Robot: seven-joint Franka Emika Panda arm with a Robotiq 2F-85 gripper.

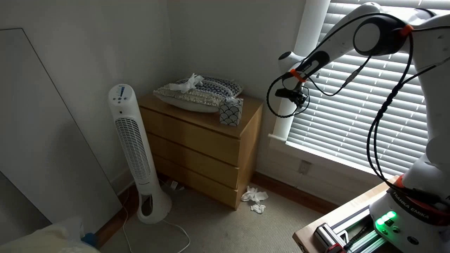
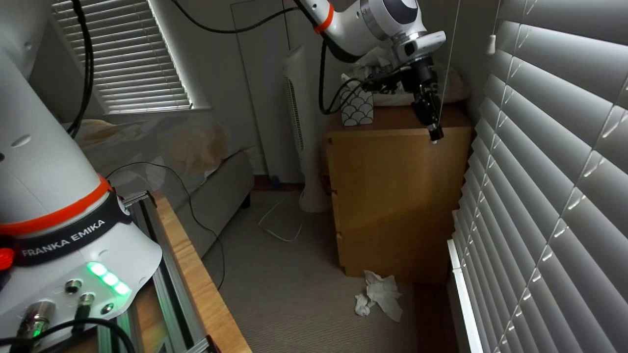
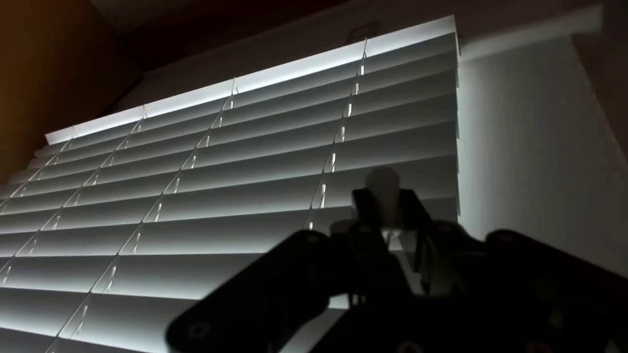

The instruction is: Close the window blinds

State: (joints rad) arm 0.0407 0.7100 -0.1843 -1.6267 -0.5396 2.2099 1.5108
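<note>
The blinds (image 2: pixel 544 176) at right look mostly closed, thin light between slats (image 3: pixel 245 193) — the pincer (image 2: pixel 434 131) pinches a white cord pull (image 3: pixel 383 189), some tilting perhaps remaining.

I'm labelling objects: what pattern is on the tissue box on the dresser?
The tissue box has dark-outlined scallops on white, clearest in an exterior view.

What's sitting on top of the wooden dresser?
At least one patterned cushion, with crumpled white tissue on it, plus a scallop-patterned box. The dresser top directly beneath them is hidden.
</note>
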